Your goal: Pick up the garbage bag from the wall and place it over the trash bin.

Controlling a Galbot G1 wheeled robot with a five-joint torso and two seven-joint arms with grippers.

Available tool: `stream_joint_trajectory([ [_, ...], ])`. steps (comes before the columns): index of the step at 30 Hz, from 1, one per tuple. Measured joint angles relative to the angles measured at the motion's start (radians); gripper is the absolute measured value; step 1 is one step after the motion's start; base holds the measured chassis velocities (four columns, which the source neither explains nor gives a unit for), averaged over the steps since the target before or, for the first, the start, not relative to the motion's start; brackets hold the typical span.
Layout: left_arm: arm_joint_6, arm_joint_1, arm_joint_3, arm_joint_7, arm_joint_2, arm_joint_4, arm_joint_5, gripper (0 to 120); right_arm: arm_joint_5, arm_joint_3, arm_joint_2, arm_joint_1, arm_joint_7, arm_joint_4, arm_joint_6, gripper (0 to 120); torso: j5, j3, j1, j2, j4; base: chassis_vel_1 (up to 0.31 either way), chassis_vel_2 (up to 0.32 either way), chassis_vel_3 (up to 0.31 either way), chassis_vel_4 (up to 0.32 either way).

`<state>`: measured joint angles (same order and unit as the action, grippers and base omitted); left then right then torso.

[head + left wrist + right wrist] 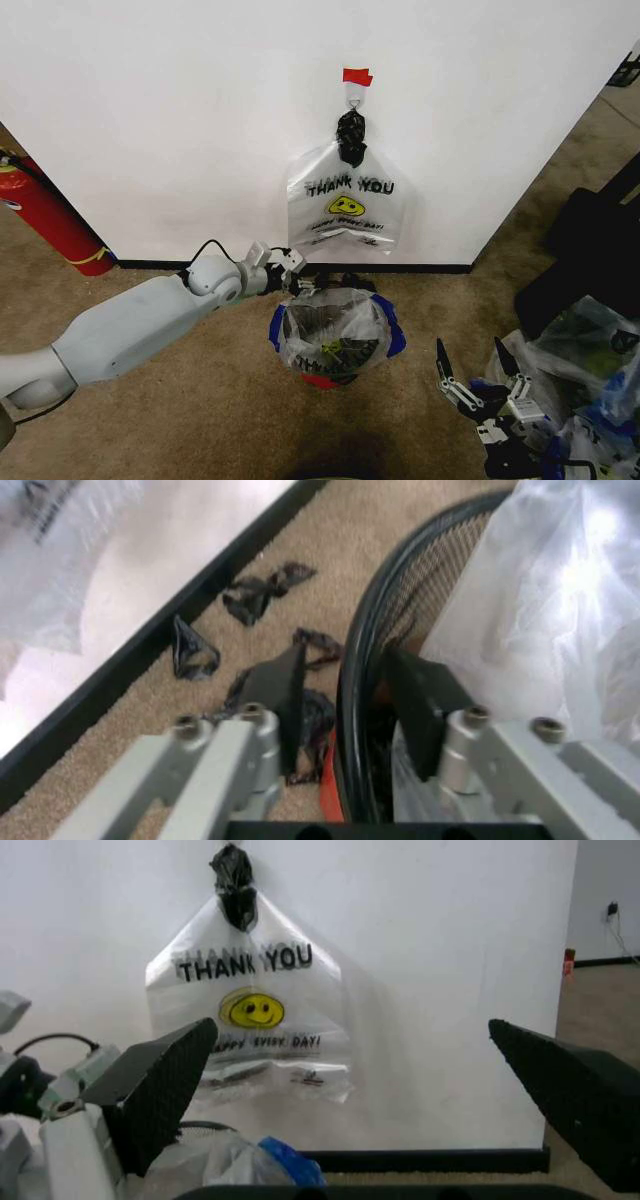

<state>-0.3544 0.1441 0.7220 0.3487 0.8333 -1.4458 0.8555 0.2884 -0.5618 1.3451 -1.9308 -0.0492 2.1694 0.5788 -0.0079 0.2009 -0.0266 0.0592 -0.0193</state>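
Showing: two thin translucent "THANK YOU" smiley bags, one hanging flat on the wall (347, 205), one lining the single round black wastebasket (333, 338); one red extinguisher (48, 217); two grippers.

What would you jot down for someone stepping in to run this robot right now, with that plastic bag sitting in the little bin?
Left gripper: closing, its fingers straddling the rim of the small round black trash bin, one outside, one inside.
Right gripper: open, at the robot's right, apart from the bin.
A thin translucent plastic garbage bag with blue handle parts already lines the bin, draped over its rim.
A matching "THANK YOU" smiley bag with a black knotted top hangs on the white wall above.
Done: bag over bin. Left: close the left gripper on the rim.
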Motion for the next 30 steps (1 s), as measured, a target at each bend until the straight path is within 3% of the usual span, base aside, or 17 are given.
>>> stream_joint_trajectory([
  [1,0.000,0.000,0.000,0.000,0.000,0.000,0.000,30,0.000,0.000,0.000,0.000,0.000,0.000,0.000,100,0.0000,0.000,0.000,0.000,0.0000,0.000,0.000,0.000,0.000],
  [6,-0.009,-0.016,0.030,0.000,0.010,0.024,-0.005,7,0.001,0.000,0.002,0.001,0.006,0.005,-0.002,100,-0.0001,0.000,0.000,0.000,0.0000,0.000,0.000,0.000,0.000],
  [17,-0.048,-0.002,-0.003,-0.062,-0.003,-0.025,0.059,3,-0.001,0.003,-0.001,0.009,0.012,-0.005,-0.009,100,-0.0001,0.000,0.000,0.000,0.0000,0.000,0.000,0.000,0.000],
  [20,-0.112,0.036,-0.078,-0.184,-0.014,-0.082,0.112,3,0.003,0.004,-0.009,0.016,0.019,-0.001,-0.029,100,-0.0001,0.000,0.000,0.000,-0.0003,0.000,0.000,0.000,0.000],
  [22,-0.177,0.117,-0.178,-0.298,-0.042,-0.175,0.179,3,0.013,0.005,-0.020,0.034,0.046,0.002,-0.063,100,-0.0002,0.000,0.000,0.000,0.0000,0.000,0.000,0.000,0.000],
  [23,-0.177,0.117,-0.178,-0.298,-0.042,-0.175,0.179,3,0.013,0.005,-0.020,0.034,0.046,0.002,-0.063,100,-0.0002,0.000,0.000,0.000,0.0000,0.000,0.000,0.000,0.000],
  [27,-0.213,0.277,-0.328,-0.444,-0.088,-0.313,0.262,3,0.040,0.012,-0.041,0.061,0.091,0.008,-0.141,100,-0.0008,0.000,0.000,0.000,-0.0002,0.000,0.000,0.000,0.000],
  [30,-0.216,0.426,-0.501,-0.580,-0.121,-0.413,0.326,3,0.046,0.020,-0.055,0.084,0.111,0.008,-0.186,100,-0.0002,0.000,0.000,0.000,0.0003,0.000,0.000,0.000,0.000],
])
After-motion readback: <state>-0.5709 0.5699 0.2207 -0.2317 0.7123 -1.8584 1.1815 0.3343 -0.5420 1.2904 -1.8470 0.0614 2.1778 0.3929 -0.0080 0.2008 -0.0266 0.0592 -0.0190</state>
